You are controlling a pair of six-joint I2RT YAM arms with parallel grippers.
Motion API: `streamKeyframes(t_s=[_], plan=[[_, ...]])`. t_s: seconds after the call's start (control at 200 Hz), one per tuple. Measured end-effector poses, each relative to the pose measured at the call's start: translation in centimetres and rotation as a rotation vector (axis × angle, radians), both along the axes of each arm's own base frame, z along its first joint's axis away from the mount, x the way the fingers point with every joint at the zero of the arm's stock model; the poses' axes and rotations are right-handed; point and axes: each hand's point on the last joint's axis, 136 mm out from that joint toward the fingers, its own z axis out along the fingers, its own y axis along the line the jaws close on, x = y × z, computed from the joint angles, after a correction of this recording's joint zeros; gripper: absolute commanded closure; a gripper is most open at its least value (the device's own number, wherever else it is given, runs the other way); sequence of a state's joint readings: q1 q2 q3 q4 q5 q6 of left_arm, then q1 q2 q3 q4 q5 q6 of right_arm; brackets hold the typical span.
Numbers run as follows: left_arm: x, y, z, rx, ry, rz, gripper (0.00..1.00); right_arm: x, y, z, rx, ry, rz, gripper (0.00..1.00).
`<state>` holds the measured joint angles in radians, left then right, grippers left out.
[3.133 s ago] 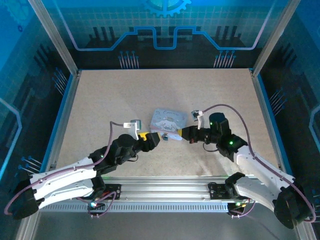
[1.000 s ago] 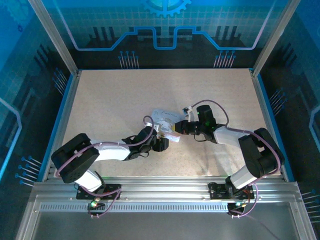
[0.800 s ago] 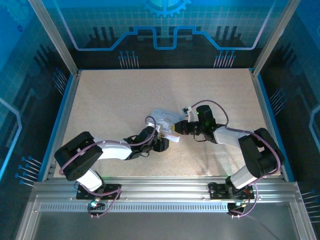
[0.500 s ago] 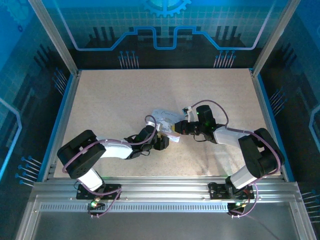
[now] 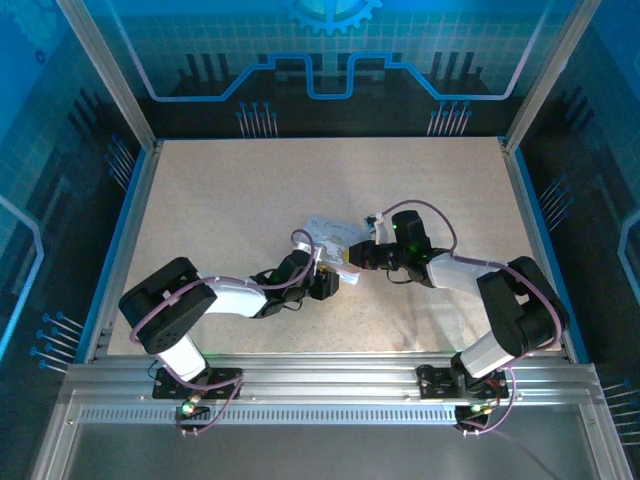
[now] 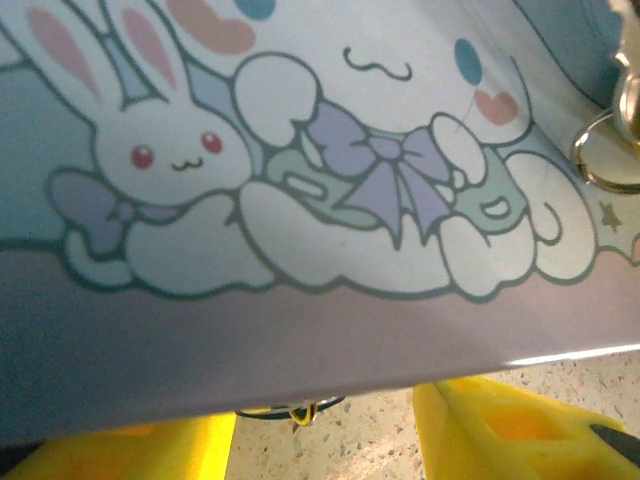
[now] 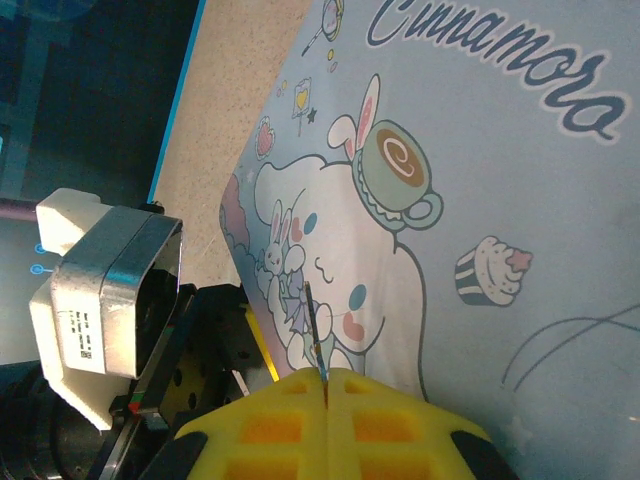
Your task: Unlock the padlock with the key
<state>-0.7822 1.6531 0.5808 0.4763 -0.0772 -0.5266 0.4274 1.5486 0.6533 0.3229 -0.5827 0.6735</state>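
left fingers (image 6: 500, 440), half-open, have crept up to tin (image 6: 300, 200); right fingers (image 7: 280, 420) pinch key (image 7: 314, 330) near it, unlocking not started.

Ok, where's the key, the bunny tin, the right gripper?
key (image 7: 314, 325), right wrist view, its thin shaft.
bunny tin (image 7: 500, 180), right wrist view, printed lid.
right gripper (image 7: 327, 378), right wrist view, between yellow fingertips.

The pale lavender cartoon-printed tin box (image 6: 330, 200) overruns the picture's edges; a thin gold metal ring (image 6: 582, 168) is cut off at right; the slim dark metal key (image 7: 314, 325) is too thin to read.
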Motion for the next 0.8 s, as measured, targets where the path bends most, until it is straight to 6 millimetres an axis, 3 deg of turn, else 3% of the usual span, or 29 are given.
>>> streamKeyframes(t_s=[0.8], plan=[[0.20,-0.22,-0.10,-0.082,0.066,0.080,0.71,-0.13,0.09,0.07,-0.008,-0.005,-0.010,0.94]])
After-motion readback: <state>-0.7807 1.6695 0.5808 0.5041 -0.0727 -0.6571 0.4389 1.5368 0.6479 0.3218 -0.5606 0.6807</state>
